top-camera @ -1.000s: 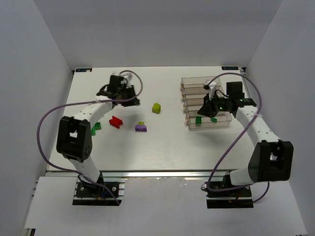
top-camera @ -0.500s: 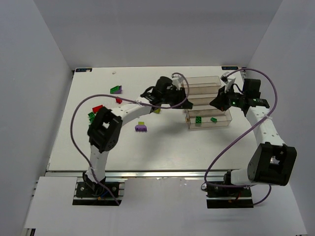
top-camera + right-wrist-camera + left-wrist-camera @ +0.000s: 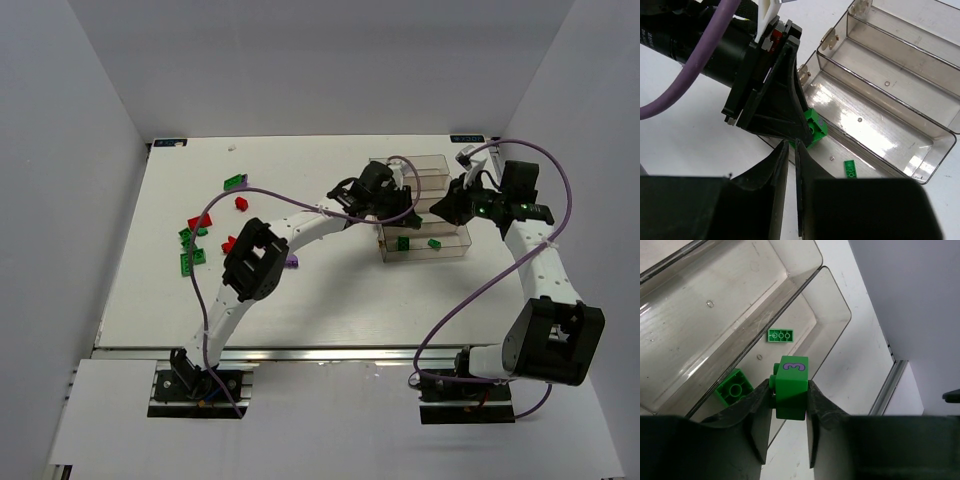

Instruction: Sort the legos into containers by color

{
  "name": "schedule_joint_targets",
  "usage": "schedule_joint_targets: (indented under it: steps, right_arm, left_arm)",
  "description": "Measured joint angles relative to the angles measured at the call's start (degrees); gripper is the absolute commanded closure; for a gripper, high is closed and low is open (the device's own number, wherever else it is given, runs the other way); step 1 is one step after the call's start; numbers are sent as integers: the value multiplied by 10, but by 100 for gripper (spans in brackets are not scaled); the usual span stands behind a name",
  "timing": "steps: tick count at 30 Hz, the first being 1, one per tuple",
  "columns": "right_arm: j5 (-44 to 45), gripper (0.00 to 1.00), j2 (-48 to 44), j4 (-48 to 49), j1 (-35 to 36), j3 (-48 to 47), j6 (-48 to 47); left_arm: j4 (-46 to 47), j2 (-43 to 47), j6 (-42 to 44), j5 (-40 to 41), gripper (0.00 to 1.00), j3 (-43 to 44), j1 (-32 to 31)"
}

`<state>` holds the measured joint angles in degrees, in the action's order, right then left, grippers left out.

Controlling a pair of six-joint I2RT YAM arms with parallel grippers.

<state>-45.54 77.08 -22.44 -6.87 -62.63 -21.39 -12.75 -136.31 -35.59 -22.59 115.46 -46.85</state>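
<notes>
The left jaws clamp a green lego (image 3: 791, 382) above the containers' (image 3: 832, 300) end compartment, over its outer rim; two green legos (image 3: 780, 335) lie inside. The right jaws, slightly apart and empty, hover above the containers.

Bright, even light (glare on containers (image 3: 876, 131)), sharp.
</notes>
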Motion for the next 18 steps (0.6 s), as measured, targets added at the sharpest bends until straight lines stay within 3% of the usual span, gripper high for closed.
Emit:
schedule_joint_targets:
  steps: [5, 13, 16, 18]
  right_arm:
    - [-3, 69, 0, 0, -4, 3, 0]
    - [-11, 57, 0, 0, -7, 4, 0]
    - [-16, 56, 0, -1, -7, 4, -5]
    - [-25, 55, 0, -6, -7, 4, -14]
  left_arm:
    - [-24, -6, 2, 20, 48, 10, -7]
    - [-41, -13, 1, 37, 46, 15, -13]
    - [-45, -11, 6, 53, 65, 15, -13]
    - [-53, -2, 11, 72, 90, 8, -12]
